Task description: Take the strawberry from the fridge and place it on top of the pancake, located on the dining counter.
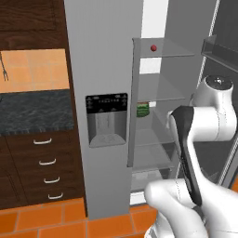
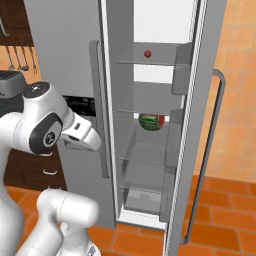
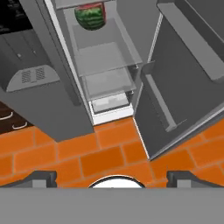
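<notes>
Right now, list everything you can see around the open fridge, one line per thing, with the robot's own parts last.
fridge: one, grey, right door open, glass shelves inside
strawberry: one, red, on the top glass shelf
watermelon: one, green striped with a red cut face, on a middle shelf
water dispenser: one, black panel, on the shut left door
dark granite worktop: one, left of the fridge
drawers: four, dark wood with pale handles, below the worktop
floor: orange tiles
arm: one, white with dark joints, in front of the fridge
fingers: two, dark, spread wide, holding nothing

Arm folded, tool (image 3: 112, 178) spread wide, pointing floorward.
</notes>
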